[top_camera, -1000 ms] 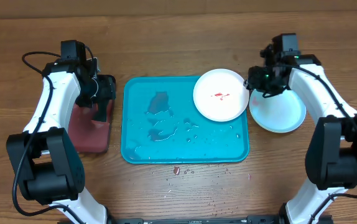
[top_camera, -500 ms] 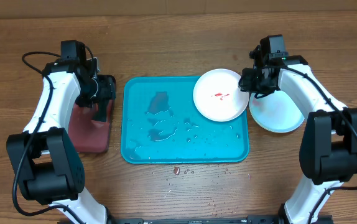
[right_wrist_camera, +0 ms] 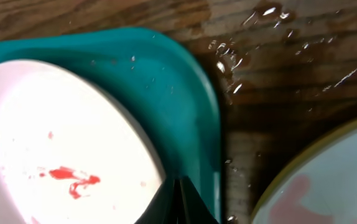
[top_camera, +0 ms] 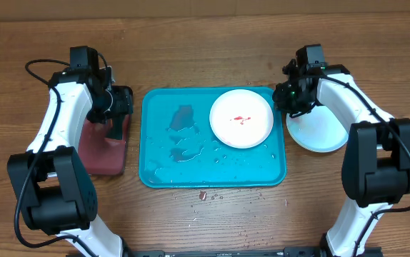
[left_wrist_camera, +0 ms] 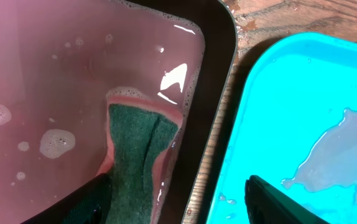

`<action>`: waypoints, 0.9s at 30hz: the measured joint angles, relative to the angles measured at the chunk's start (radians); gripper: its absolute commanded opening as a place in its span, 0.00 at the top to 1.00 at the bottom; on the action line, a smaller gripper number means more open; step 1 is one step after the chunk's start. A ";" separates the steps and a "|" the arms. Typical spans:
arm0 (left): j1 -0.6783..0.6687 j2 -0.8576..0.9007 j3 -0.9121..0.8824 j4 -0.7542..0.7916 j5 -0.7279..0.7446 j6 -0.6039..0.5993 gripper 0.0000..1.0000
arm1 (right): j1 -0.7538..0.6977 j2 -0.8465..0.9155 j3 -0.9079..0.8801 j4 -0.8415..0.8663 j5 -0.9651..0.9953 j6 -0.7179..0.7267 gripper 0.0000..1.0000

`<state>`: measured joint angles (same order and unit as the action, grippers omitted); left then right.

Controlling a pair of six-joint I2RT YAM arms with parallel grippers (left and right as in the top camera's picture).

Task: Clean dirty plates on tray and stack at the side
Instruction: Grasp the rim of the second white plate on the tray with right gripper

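Note:
A white plate (top_camera: 241, 119) with a red sauce smear (right_wrist_camera: 73, 176) lies flat in the right half of the turquoise tray (top_camera: 162, 164). My right gripper (top_camera: 289, 100) is shut, its fingertips together and touching that plate's right rim (right_wrist_camera: 160, 180), above the tray's floor. To the right, on the table, a pale plate (top_camera: 323, 130) rests. My left gripper (top_camera: 117, 114) hangs open over the small dark-rimmed tray. One finger is beside a green sponge (left_wrist_camera: 138, 149); the other is over the turquoise tray (left_wrist_camera: 303, 106).
The dark-rimmed tray (top_camera: 105, 160) holds pinkish soapy liquid and sits left of the turquoise tray. Puddles of water (top_camera: 183, 118) lie on the turquoise tray's left half. Wet patches (right_wrist_camera: 253, 68) and red drips (top_camera: 202, 194) mark the wooden table.
My right gripper has shut and moved left. The white plate slid left with it, from overhanging the tray's right rim to lying inside the tray. The left arm has not moved.

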<state>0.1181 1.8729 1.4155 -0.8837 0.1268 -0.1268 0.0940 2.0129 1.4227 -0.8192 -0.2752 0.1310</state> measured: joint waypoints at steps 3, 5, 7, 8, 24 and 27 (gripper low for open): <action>0.000 0.000 0.000 0.000 0.000 0.000 0.30 | 0.000 -0.006 0.000 -0.054 -0.017 0.003 0.82; 0.000 0.000 0.000 0.000 0.000 0.000 0.31 | 0.000 -0.008 0.000 -0.089 -0.023 0.012 0.78; 0.000 0.000 0.000 0.000 0.000 0.000 0.30 | 0.003 -0.009 0.000 -0.108 -0.024 0.023 0.78; 0.000 0.000 0.000 0.000 0.000 0.000 0.30 | 0.005 -0.009 0.000 -0.112 -0.024 0.026 0.78; 0.000 0.000 0.000 0.000 0.000 0.000 0.30 | 0.075 0.003 -0.004 -0.153 -0.024 0.075 0.78; 0.000 0.000 0.000 0.000 0.000 0.000 0.30 | 0.084 0.018 -0.005 -0.145 -0.024 0.076 0.78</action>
<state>0.1181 1.8729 1.4155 -0.8841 0.1268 -0.1272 0.1780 2.0312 1.4178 -0.9646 -0.2989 0.2073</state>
